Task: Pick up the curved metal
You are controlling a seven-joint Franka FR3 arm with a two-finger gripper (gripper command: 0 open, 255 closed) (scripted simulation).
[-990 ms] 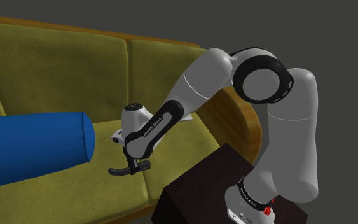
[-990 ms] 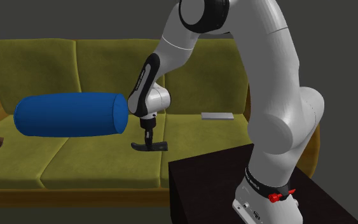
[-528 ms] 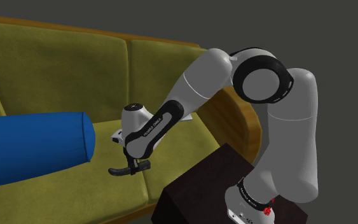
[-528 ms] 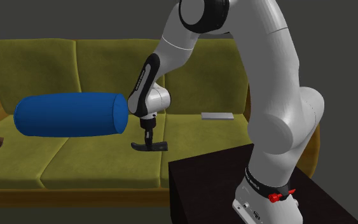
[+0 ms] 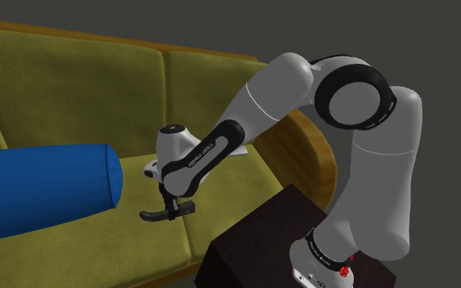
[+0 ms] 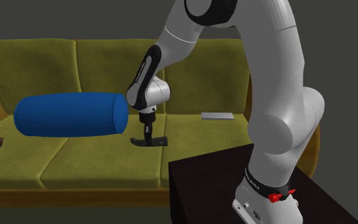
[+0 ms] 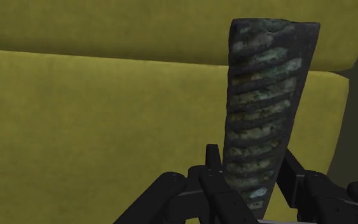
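We see the black gripper (image 5: 172,208) (image 6: 147,134) (image 7: 252,181) pointing down over the seat of an olive-green sofa (image 5: 73,74) (image 6: 37,57) (image 7: 95,114), its two fingers pressed against the sides of the curved metal piece (image 5: 160,214) (image 6: 149,142) (image 7: 263,95) and clasping it near its middle. From the wrist view we make out a dark, ribbed strip with greenish patches that runs away from the fingers along the seat. In the two outer views it reads as a short black bow lying crosswise under the fingertips, low over the seat cushion. Whether it rests on the fabric or hangs just clear of it we cannot tell. The nearest neighbour is a big blue bolster (image 5: 32,192) (image 6: 69,114) lying lengthwise on the seat. Its rounded end comes close to the wrist, with a gap showing between them in the shoulder view. A thin, flat grey slab (image 6: 217,116) lies farther along the seat, near the backrest, well apart from the gripper. The white arm (image 5: 253,106) (image 6: 171,44) reaches over the sofa's front edge from the dark box stand (image 5: 245,254) (image 6: 203,184), which is set against the sofa's front.
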